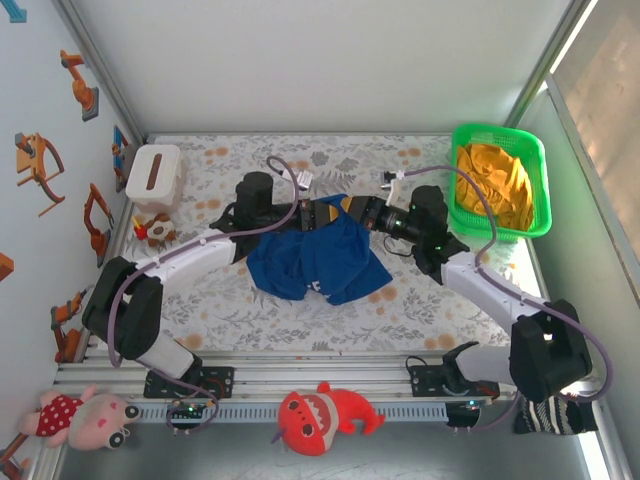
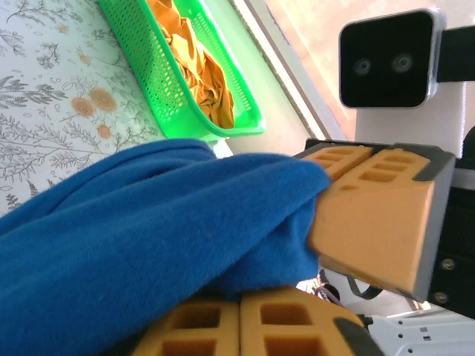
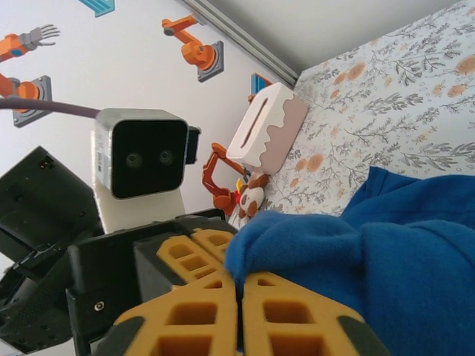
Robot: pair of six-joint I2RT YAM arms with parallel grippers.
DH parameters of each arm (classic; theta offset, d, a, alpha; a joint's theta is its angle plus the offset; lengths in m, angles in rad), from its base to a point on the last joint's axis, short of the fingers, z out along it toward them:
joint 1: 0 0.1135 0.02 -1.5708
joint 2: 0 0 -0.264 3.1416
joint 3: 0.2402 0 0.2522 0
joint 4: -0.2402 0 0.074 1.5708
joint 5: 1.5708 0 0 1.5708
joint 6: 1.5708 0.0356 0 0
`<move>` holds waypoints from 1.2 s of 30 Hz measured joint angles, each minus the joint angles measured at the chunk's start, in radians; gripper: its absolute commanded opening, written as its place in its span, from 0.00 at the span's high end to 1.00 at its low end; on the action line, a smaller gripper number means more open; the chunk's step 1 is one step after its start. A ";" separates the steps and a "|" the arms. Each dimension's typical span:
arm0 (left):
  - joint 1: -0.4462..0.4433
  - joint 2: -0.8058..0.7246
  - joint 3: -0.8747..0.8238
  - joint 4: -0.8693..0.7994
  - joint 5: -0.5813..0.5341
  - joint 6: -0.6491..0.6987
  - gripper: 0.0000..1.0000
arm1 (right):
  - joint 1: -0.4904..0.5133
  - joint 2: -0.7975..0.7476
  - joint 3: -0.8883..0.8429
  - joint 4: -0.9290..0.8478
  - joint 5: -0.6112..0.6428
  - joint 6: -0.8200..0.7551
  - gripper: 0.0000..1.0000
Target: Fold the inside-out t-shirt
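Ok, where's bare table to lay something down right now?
Free: the far strip of table between tissue box and green basket, and the near strip between t-shirt and mounting rail. Crowded: mid-table, where left end effector and right end effector meet on the t-shirt.

A white tissue box (image 1: 153, 172) stands at the far left corner of the flowered surface (image 1: 300, 325). Just beside it, on its near side, lies a small brown-and-white plush (image 1: 156, 231). Well apart from the box, across at the far right corner, a green basket (image 1: 538, 180) holds a crumpled orange-yellow garment (image 1: 495, 185). Robot-arm stickers (image 1: 40, 165) dot the wall left of the box. Well nearer than the box, past the surface's front edge, lie a pink doll (image 1: 85, 420) and a red shark plush (image 1: 322, 412).
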 measured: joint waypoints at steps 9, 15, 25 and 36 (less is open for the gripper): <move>0.003 -0.019 0.096 -0.087 -0.003 -0.021 1.00 | -0.003 -0.205 -0.112 -0.193 0.163 -0.114 0.35; 0.010 -0.032 0.143 -0.115 0.012 -0.090 1.00 | 0.016 -0.137 -0.224 -0.183 0.211 -0.109 0.37; 0.021 -0.045 0.144 0.031 0.000 -0.425 1.00 | 0.040 0.011 -0.124 -0.313 0.324 -0.155 0.48; 0.021 -0.098 0.142 -0.116 -0.142 -0.476 1.00 | 0.266 -0.198 0.139 -0.571 0.552 -0.253 0.32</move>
